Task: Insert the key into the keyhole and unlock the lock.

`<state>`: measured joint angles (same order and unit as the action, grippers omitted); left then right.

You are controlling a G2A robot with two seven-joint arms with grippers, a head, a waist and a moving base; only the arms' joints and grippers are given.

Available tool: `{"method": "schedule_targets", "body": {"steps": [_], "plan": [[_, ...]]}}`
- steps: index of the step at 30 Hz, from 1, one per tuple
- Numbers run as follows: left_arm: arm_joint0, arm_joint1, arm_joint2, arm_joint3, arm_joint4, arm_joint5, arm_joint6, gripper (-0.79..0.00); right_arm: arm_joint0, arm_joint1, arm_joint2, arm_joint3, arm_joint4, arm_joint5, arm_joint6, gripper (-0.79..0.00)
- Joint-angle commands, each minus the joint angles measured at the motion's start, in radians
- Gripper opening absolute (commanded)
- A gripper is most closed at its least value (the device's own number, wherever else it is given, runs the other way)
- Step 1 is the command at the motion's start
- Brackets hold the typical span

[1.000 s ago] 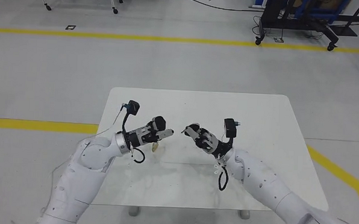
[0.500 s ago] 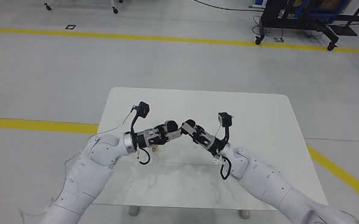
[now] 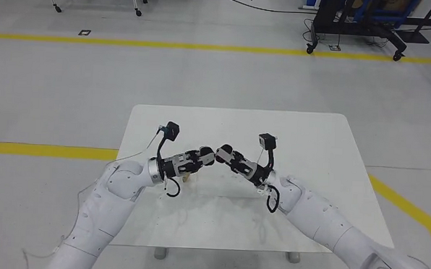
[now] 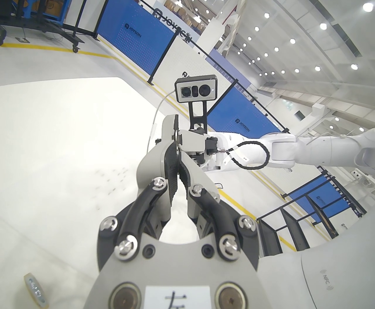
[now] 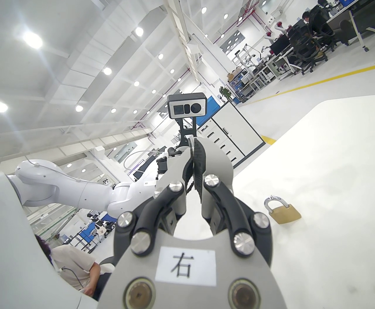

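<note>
- The brass padlock with a silver shackle (image 5: pixel 282 211) stands upright on the white rectangular table (image 3: pixel 309 138), in the half nearer the robot. Its shackle is seated in the body.
- The left arm crosses above the brass padlock. The left gripper (image 4: pixel 176 152) hangs in the air just beyond the padlock and does not touch it.
- The left gripper's black ribbed pads (image 4: pixel 171 172) are pressed together up to the tips.
- A thin silver key (image 4: pixel 175 138) shows edge-on at the point where the two grippers meet, above and beyond the padlock and well clear of the keyhole.
- The right gripper (image 5: pixel 192 144) faces the left gripper tip to tip, on the far side of the padlock towards the robot's right.
- The right gripper's pads are closed, with the thin silver key pinched between their tips.
- Whether the left gripper's pads also grip the key cannot be told; the tips of the two grippers touch or nearly touch.
- Each wrist carries a small black camera on a stalk, raised above the meeting point.
- Beyond the padlock, the table top runs to its far edge.
- Past the table, a yellow floor line (image 3: pixel 205 46) crosses the grey floor.
- A black wheeled frame (image 3: pixel 358 25) stands beyond that line, far from the padlock, towards the robot's right.
</note>
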<state>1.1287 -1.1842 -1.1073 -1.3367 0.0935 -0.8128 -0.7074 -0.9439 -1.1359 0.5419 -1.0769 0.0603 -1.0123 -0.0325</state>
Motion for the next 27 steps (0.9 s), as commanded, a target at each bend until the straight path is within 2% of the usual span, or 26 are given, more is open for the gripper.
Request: {"method": "schedule_targets", "body": {"steps": [1, 3, 4, 5, 13, 18, 21, 23, 27], "plan": [[-0.001, 0.001, 0.001, -0.001, 0.002, 0.003, 0.002, -0.785, -0.005, -0.002, 0.014, 0.001, 0.009, 0.0, 0.019, -0.785], [-0.002, 0.002, 0.001, 0.002, 0.0, 0.006, 0.005, -0.785, -0.01, -0.005, 0.028, 0.002, 0.016, 0.0, 0.038, -0.785], [-0.004, 0.003, 0.0, 0.003, -0.004, 0.009, 0.005, -0.785, -0.013, -0.006, 0.035, 0.002, 0.019, 0.0, 0.048, -0.526], [-0.005, 0.004, 0.0, 0.005, -0.01, 0.01, 0.003, -0.785, -0.015, -0.007, 0.04, 0.003, 0.021, 0.0, 0.061, 0.0], [-0.02, 0.017, -0.024, 0.014, -0.068, 0.027, -0.044, -0.785, -0.025, -0.01, 0.076, 0.007, 0.028, 0.0, 0.105, 0.0], [-0.047, 0.036, -0.035, 0.017, -0.102, 0.079, -0.22, -0.785, -0.025, -0.01, 0.076, 0.007, 0.028, 0.0, 0.105, 0.0], [-0.063, 0.051, -0.049, 0.018, -0.099, 0.079, -0.335, -0.785, -0.029, -0.01, 0.076, 0.005, 0.022, 0.013, 0.111, 0.0], [-0.068, 0.059, -0.053, 0.015, -0.086, 0.081, -0.381, -0.785, -0.034, -0.007, 0.077, -0.004, -0.002, 0.032, 0.16, 0.0], [-0.069, 0.069, -0.026, -0.007, -0.048, 0.103, -0.403, -0.785, -0.036, -0.001, 0.075, -0.005, 0.039, 0.054, 0.29, 0.0]]}}
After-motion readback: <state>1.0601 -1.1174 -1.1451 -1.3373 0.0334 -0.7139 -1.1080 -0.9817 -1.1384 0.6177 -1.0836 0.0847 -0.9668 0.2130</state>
